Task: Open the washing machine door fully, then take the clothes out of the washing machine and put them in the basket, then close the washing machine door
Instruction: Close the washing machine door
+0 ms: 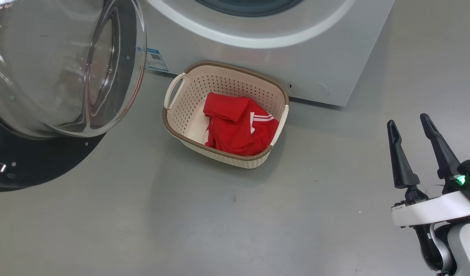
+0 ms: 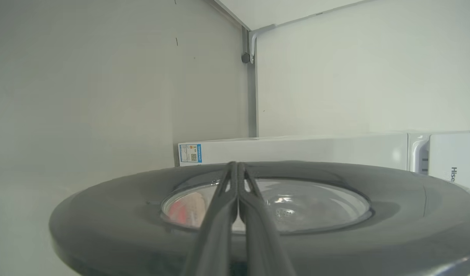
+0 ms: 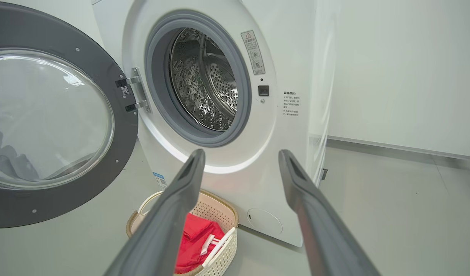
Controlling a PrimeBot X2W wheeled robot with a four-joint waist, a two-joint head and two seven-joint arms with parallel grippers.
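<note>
**Q:** Where are the washing machine and its door?

**A:** The white washing machine (image 1: 265, 50) stands along the top of the head view, with a small blue sticker (image 1: 156, 59) at its lower corner. The washing machine door (image 1: 47, 76) is swung open at the left. Its clear glass bowl bulges toward the camera above a wide black rim. In the right wrist view the door hangs from a metal hinge (image 3: 135, 94). The round opening shows a grey rubber ring (image 3: 158, 96) around the perforated steel drum (image 3: 208, 84).

**Q:** And the clothes?

**A:** The clothes (image 1: 238, 128), bright red with white stripes, lie crumpled inside the basket (image 1: 219, 84). This cream, brown-rimmed basket sits on the grey floor (image 1: 181, 211) just in front of the machine. Whether its far rim touches the front panel cannot be told.

**Q:** How do the grippers stand?

**A:** The right gripper (image 1: 407, 120) is at the lower right of the head view, well apart from the basket. Its two dark fingers are spread wide. The left gripper (image 2: 236, 166), seen from its own wrist camera, has its fingers pressed together along their length. Their tips lie over the door's black outer face, by the edge of the glass. Whether they touch the door cannot be told. A red blur shows through the glass beside them.
</note>
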